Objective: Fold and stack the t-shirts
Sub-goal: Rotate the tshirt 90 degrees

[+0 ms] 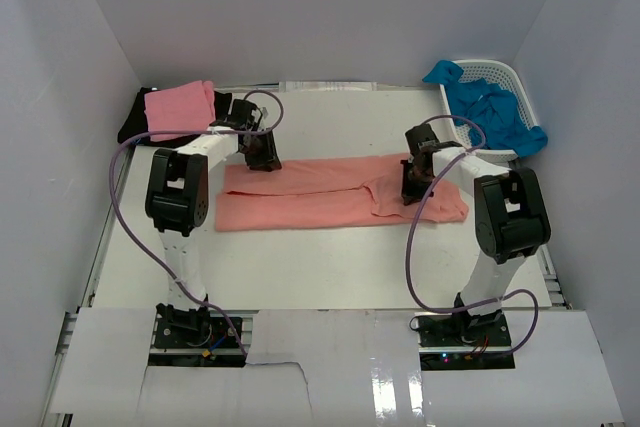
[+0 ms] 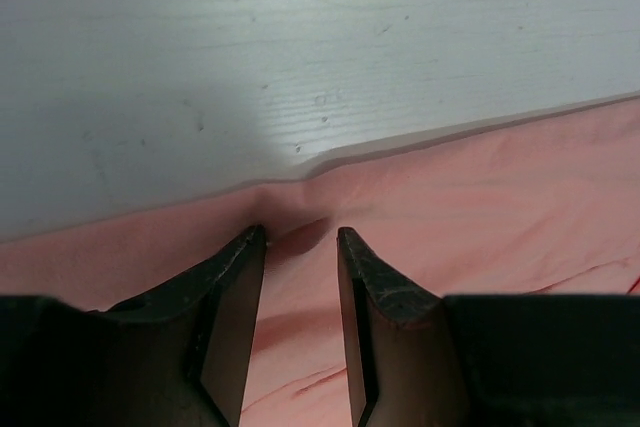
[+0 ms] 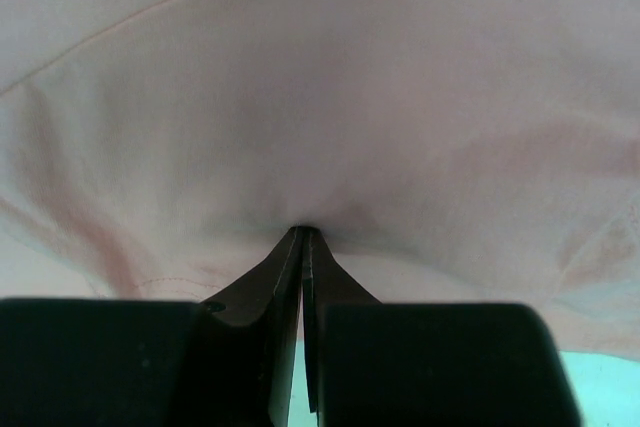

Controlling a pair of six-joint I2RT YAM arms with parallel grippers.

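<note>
In the overhead view, a folded lighter pink t-shirt [image 1: 178,107] lay on a black t-shirt [image 1: 133,129] in the far left corner of the white table [image 1: 330,267]. The step in hand looked like folding the salmon-coral t-shirt [image 1: 320,199], which was spread as a long band across the middle. The left gripper [image 1: 264,154] sat at its far left edge. Its fingers [image 2: 232,282] stood partly apart, tips pressed to the cloth either side of a small pucker, nothing pinched. The right gripper [image 1: 413,185] sat near the band's right end. Its fingers were closed tight, with the tips against the salmon cloth and nothing caught. The next move probably called for the left fingers to close on the pucker and the right ones to open and grip the cloth, so both ends could lift together. At far right, bright blue t-shirts [image 1: 495,112] filled a white lattice basket [image 1: 505,71].
</note>
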